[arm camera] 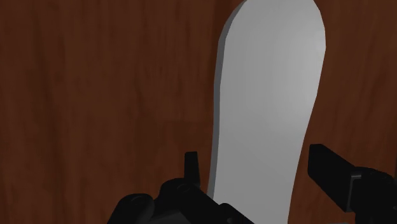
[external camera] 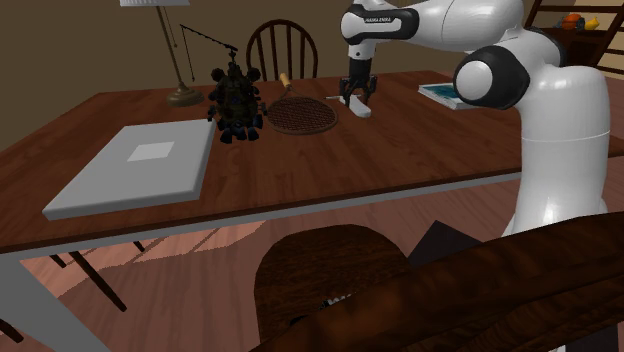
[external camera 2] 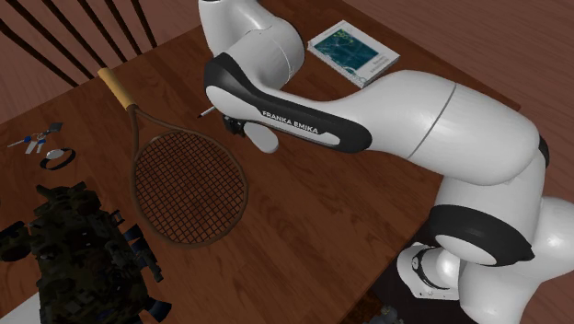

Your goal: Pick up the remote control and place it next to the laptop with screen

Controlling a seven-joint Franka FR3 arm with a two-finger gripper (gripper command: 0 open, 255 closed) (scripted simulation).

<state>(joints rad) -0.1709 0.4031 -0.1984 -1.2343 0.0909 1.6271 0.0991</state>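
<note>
Pincer (external camera: 358, 96) is down low over the desk (external camera: 420, 150), spread wide and holding nothing. The white remote (arm camera: 267, 102) lies flat right under it, running lengthwise between the two fingers (arm camera: 193, 167) with a sliver of gap on each side. I'd say it's lined up to squeeze the narrow width. A racket (external camera: 302, 115) sits just beside the pincer. The flat grey laptop (external camera: 135, 165) is well away, so there's a long carry ahead.
</note>
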